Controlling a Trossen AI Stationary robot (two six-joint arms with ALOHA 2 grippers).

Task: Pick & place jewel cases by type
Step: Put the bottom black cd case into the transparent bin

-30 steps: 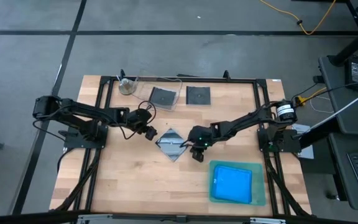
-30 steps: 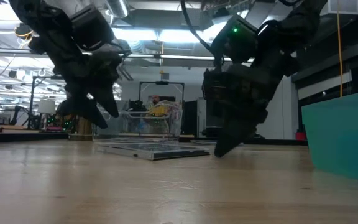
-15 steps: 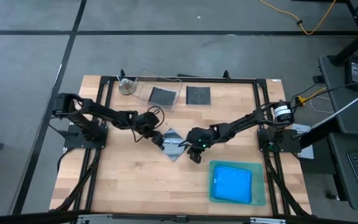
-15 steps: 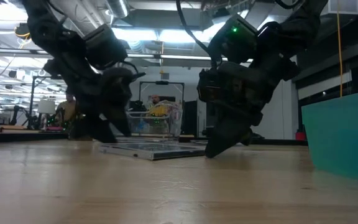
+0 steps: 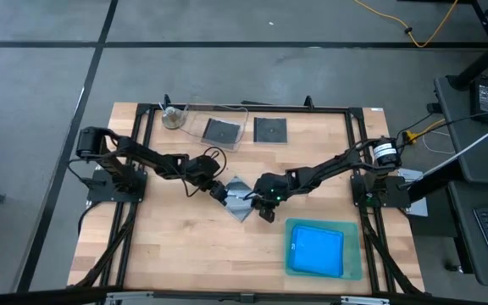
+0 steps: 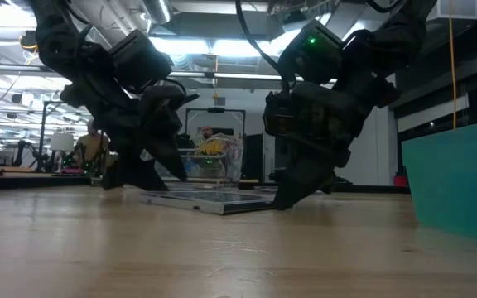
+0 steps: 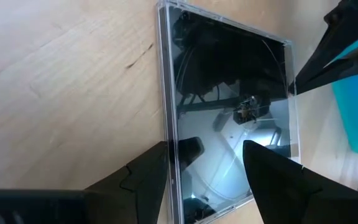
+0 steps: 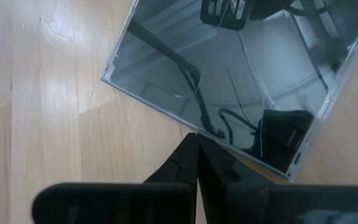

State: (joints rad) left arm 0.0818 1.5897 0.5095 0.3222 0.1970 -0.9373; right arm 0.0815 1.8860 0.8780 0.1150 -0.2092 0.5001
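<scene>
A blue bin sits in the green tray at the near right of the tabletop.

At mid-tabletop one dark square CD case lies flat, turned so its corners point toward and away from the robot. Both arms meet at this case. The left gripper is at the case's left edge. In the left wrist view its jaws are spread and straddle that edge, one finger over bare wood, the other finger over the case lid. The right gripper stands at the opposite, right-hand edge. Its jaws are pressed together, with the tips at the case rim, apparently bracing it.

The case therefore lies directly ahead of the left jaws, and the left arm is the one positioned to grasp.

Farther back, one dark case rests in the clear tub. Another dark case lies just beside the tub on bare wood.
</scene>
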